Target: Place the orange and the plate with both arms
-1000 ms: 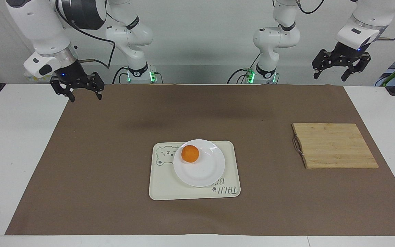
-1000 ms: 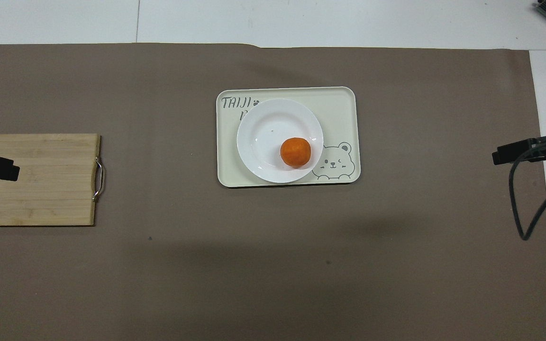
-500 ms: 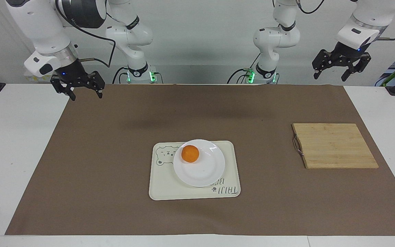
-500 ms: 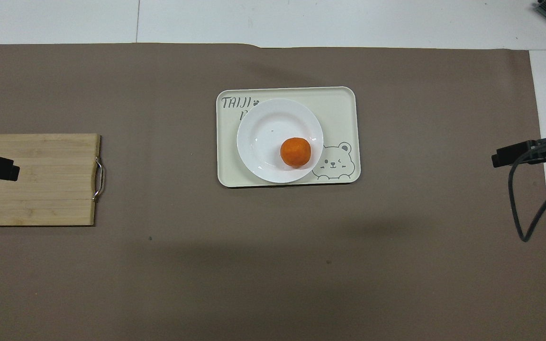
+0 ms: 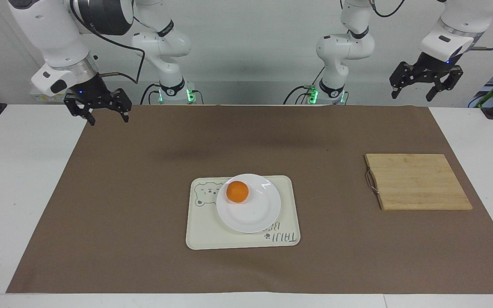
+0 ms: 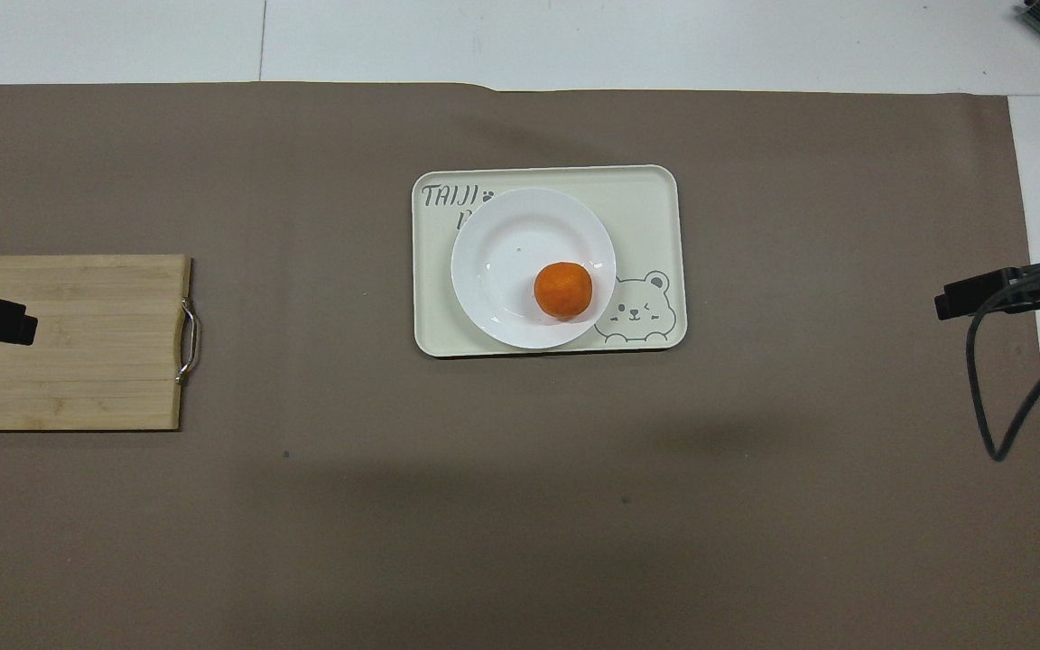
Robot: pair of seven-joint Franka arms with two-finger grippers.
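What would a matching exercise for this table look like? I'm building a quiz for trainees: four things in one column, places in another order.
Things:
1. orange
2. plate
3. cutting board
4. right gripper

Places:
A. flat on the brown mat toward the left arm's end of the table
B. on the cream tray
C. raised over the mat's edge at the right arm's end, holding nothing
D. on the white dish, at the part nearer to the robots

Pairs: 1-D, 2-B, 3-A, 4-C
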